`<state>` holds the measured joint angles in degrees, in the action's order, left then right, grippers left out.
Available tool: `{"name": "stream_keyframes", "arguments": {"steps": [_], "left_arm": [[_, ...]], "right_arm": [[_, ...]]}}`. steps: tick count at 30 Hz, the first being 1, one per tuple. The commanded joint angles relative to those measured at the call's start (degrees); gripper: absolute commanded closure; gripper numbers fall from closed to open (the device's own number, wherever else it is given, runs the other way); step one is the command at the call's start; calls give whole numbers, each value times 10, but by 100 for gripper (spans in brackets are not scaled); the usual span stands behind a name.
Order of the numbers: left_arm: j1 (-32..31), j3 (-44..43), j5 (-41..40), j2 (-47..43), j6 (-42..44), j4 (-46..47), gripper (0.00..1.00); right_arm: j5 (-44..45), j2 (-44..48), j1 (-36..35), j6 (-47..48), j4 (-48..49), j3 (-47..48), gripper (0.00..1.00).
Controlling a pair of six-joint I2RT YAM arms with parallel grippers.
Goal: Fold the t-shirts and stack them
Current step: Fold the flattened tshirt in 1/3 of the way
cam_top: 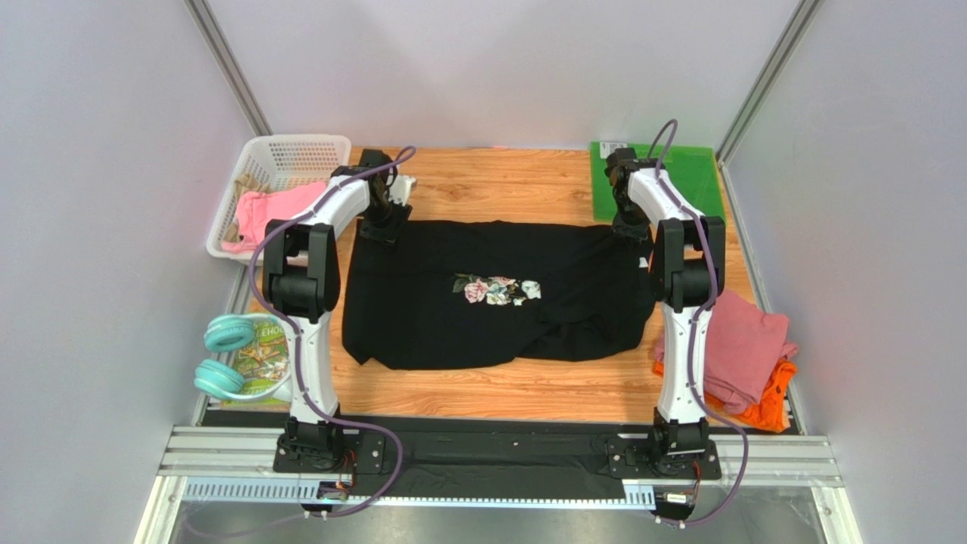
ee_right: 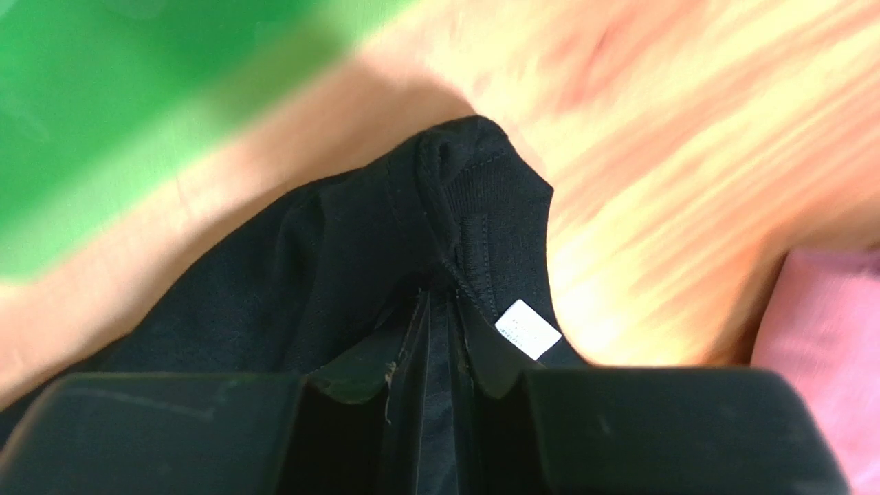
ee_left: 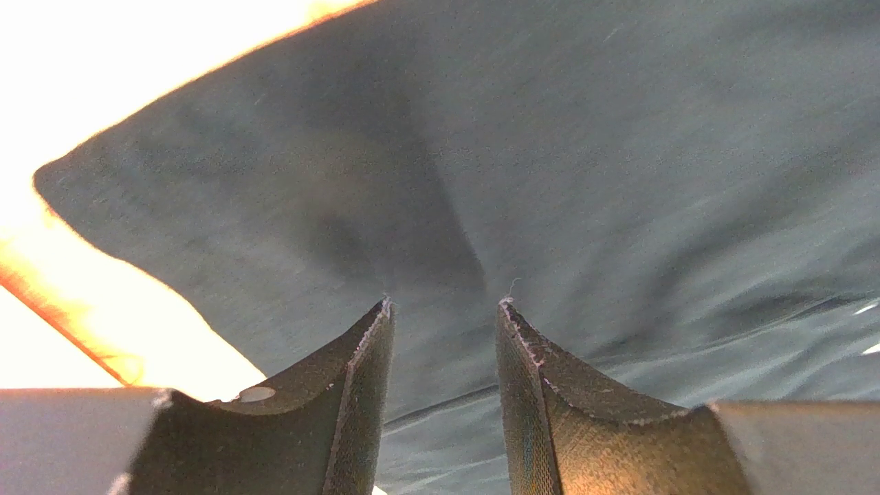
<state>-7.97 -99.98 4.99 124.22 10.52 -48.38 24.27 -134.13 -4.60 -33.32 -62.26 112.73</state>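
Bolted at the near edge, both arms reach away over the tabletop (cam_top: pixel 499 391) to the far edge of the black t-shirt (cam_top: pixel 499 329), which lies spread in the middle with its floral print up. The left arm (cam_top: pixel 307 283) stands up from its base, folds at the elbow and angles inward, putting the left tool (ee_left: pixel 444 304) on the shirt's far left corner beside the basket (cam_top: pixel 284 147). Its jaws stand partly apart with their tips on the cloth, and a crease runs into the gap. They do not pinch it.

The right arm (cam_top: pixel 681 283) bends inward to the far right corner, next to the green mat (cam_top: pixel 687 187). The right tool (ee_right: pixel 439 299) is narrowed onto the black collar, near a small white tag. A pink t-shirt (cam_top: pixel 743 340) lies on an orange t-shirt (cam_top: pixel 778 406) at the near right.
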Motion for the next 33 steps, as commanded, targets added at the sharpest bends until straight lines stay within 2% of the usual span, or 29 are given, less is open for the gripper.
{"name": "stream_keyframes", "arguments": {"steps": [1, 5, 15, 18, 25, 28, 32, 33], "left_arm": [[-1, 8, -9, -6, 2, 8, 52], [-1, 8, -11, -6, 3, 8, 52], [-10, 1, -19, 1, 3, 1, 51], [-17, -33, -48, 28, 8, -25, 50], [-15, -272, -97, 128, 13, -129, 49], [-15, -325, -117, 138, 14, -156, 48], [-14, -288, -104, 92, 6, -166, 48], [-15, -272, -78, 75, 2, -167, 49]], "right_arm": [[10, -62, 30, 8, -5, 50, 82], [-17, -73, 42, 8, -15, 60, 82], [-106, 5, 41, 7, -22, 74, 80], [-116, 6, 41, 9, -32, 103, 79], [-118, -29, 41, 16, -56, 174, 79], [-128, -25, 41, 17, -64, 184, 80], [-141, 38, 41, 12, -73, 148, 79], [-146, 56, 41, 10, -72, 132, 79]]}}
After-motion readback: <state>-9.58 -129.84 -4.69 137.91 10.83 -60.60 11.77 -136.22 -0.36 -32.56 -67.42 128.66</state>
